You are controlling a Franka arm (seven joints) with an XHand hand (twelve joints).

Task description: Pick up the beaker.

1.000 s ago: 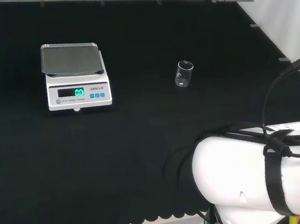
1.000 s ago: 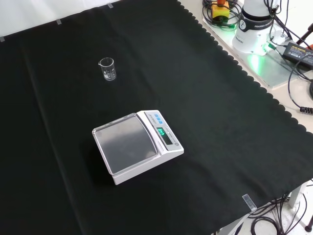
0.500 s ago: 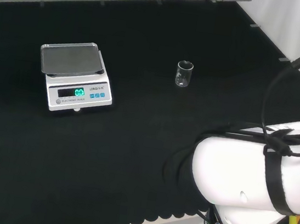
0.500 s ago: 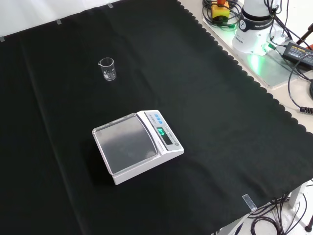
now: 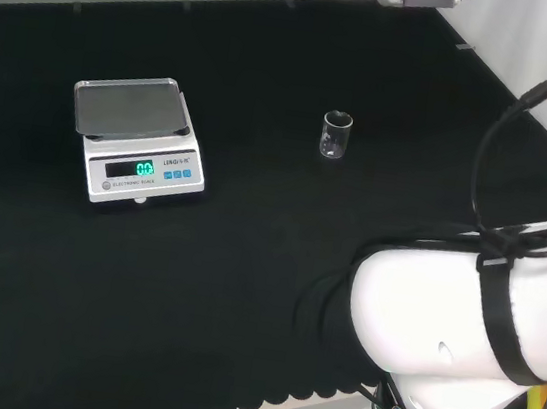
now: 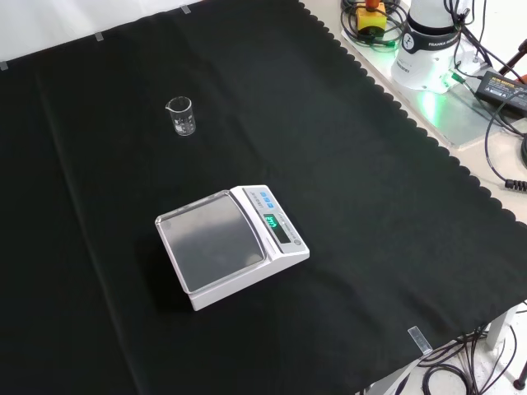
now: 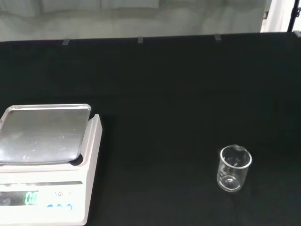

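Shifted a little since a second ago in the head view: arm's big white link and the black cable above it. Beaker and scale unmoved in both bench views.

Cannot tell whether the hand is released, clenched or grasping anything. Looks out from the wrist view toward the bench, so probably at the start of the approach, nothing taken up yet.

Beaker upright on the black cloth, free on all sides, apparently empty, pouring lip visible at the rim in the wrist view. Small, clear, thin-walled: likely very light, stiff, smooth and slippery, easy to tip or knock along the cloth, breakable if glass. Best taken round the straight wall at about mid-height, thumb opposite the other digits, clear of the lip; closing gently and evenly advised.

Scale well apart from the beaker, to its left in the head view, nearer the camera in the front view; no obstacle to the reach.

Open cloth all round the beaker. Scalloped cloth edge and arm's base well apart from it, so ample room for coming in and lifting straight up.
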